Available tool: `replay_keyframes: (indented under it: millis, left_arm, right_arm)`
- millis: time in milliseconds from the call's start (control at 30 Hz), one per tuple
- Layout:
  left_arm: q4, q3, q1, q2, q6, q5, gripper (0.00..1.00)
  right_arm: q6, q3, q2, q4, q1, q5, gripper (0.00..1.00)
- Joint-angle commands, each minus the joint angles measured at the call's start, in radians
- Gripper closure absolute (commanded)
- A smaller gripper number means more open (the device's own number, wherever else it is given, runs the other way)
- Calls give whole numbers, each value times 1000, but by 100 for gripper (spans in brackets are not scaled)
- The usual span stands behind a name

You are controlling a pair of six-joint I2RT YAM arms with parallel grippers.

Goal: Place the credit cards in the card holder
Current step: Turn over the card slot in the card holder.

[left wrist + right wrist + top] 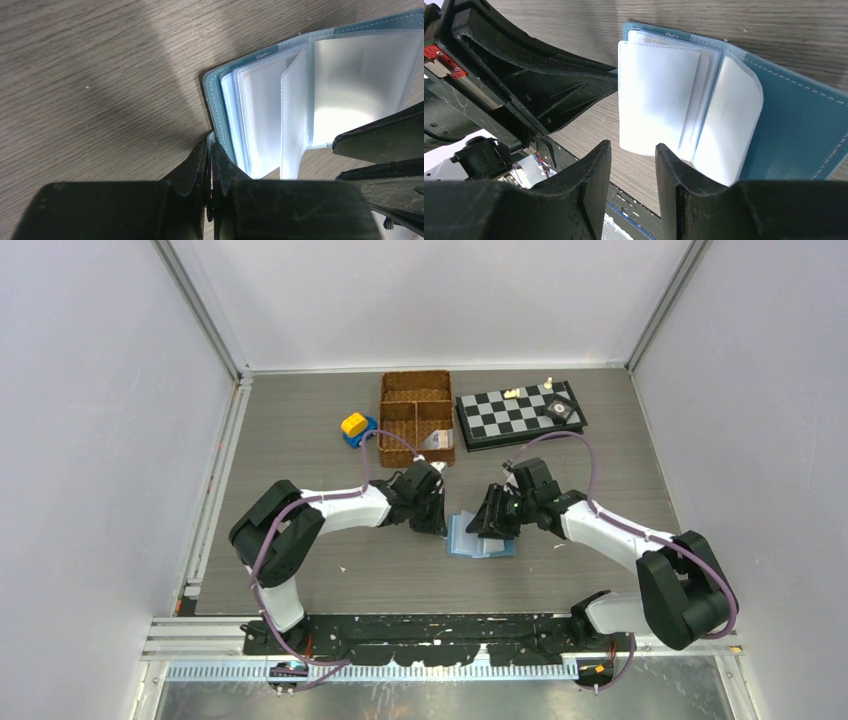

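The teal card holder (481,540) lies open on the table between both grippers, its clear pocket sleeves (659,95) fanned up. My left gripper (210,145) is shut on the holder's left edge (214,107); a thin dark flap of it runs between the jaws. In the top view the left gripper (438,523) sits at the holder's left side. My right gripper (633,150) stands open and empty just off the sleeves' free edge, and in the top view it (492,523) hangs over the holder. Pale flat credit cards (433,441) lie in the wicker basket.
The brown divided wicker basket (403,390) stands behind the grippers. A chessboard (520,412) with a few pieces is at the back right. A yellow and blue object (355,427) sits left of the basket. Grey walls enclose the table.
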Motion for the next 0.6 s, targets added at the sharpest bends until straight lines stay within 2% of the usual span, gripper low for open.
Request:
replay_keyframes:
  millis: [0,67,300,433,567]
  left_arm:
    - [24,-25,0,-27,-1,-11,100]
    - [26,-29,2,-31,-3,-12,100]
    - [42,-50,6,-74,-2,-20,98]
    - [39,-70,9,-121,6,-42,91]
    - [32,-90,18,-159,12,-52,90]
  right_arm:
    - [-13,43,-6,19,17,49,57]
    - [-27,49,-16,-5,27,89,56]
    - [-80,102,-65,-126,109,287,42]
    - [-91,155,-87,-204,208,520,32]
    - [-77,185,-62,-230,304,687,27]
